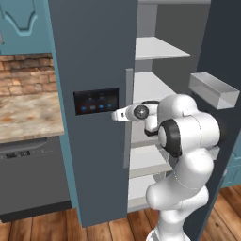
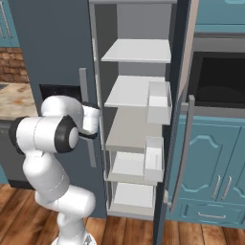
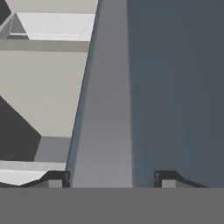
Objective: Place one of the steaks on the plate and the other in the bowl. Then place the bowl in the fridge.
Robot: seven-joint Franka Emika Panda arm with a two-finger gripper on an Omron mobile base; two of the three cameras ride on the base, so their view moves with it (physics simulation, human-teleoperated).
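Two dark fingertips of the pincer (image 3: 111, 179) stand apart, straddling the long grey bar handle (image 3: 103, 109) of the tall grey-blue fridge (image 1: 94, 56), not yet clamped. Door-handling step, I judge; next, close squarely on the bar.

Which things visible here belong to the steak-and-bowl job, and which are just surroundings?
Job:
fridge, right door open, shelves bare
gripper, fingertips either side of the grey fridge door handle

Surroundings:
countertop
dishwasher
brick backsplash
teal cabinets
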